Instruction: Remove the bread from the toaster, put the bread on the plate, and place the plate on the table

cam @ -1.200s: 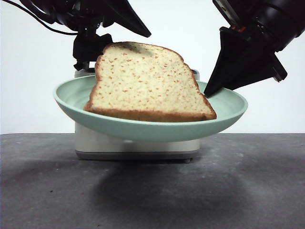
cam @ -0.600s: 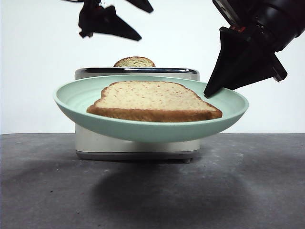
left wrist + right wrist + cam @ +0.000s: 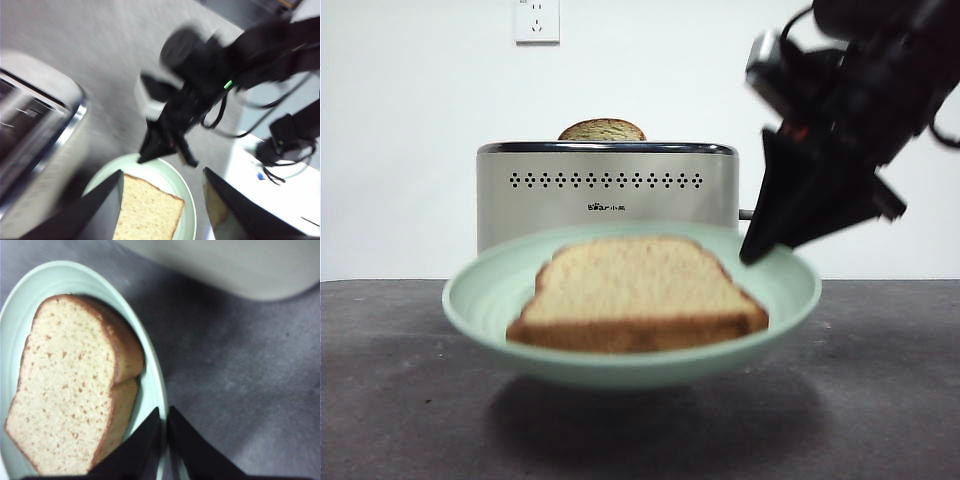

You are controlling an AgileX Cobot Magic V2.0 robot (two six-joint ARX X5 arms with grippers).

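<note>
From the front, the round, shallow, mint-green plate (image 3: pixel 631 325) sits much lower than it did half a second ago: then it hung level with the top of the boxy cream toaster with its chrome rim and rows of vent holes (image 3: pixel 607 197), and now its underside is close over its own shadow on the dark grey-brown, rough tabletop (image 3: pixel 400 400), though I cannot tell whether it touches yet. The tan, speckled bread slice with the dark brown crust (image 3: pixel 635 294) lies flat in the plate's middle, and the paler second slice (image 3: pixel 602 130) pokes up from the toaster slot behind. The right gripper (image 3: pixel 752 255) is pinched on the plate's rim at the far right side, blurred with motion, while the other arm, which hung at the top of this view a moment ago, has gone from it. The left wrist view shows the left gripper (image 3: pixel 162 200) high above the plate (image 3: pixel 187 215), jaws wide apart and holding nothing, with the bread (image 3: pixel 147 212) below between them. The right wrist view shows the right gripper (image 3: pixel 164 437) with both jaws closed together over the plate's edge (image 3: pixel 155 390), bread (image 3: pixel 70 385) just beside them. I judge the bread step done and the setting-down nearly finished; release should wait for contact.
</note>
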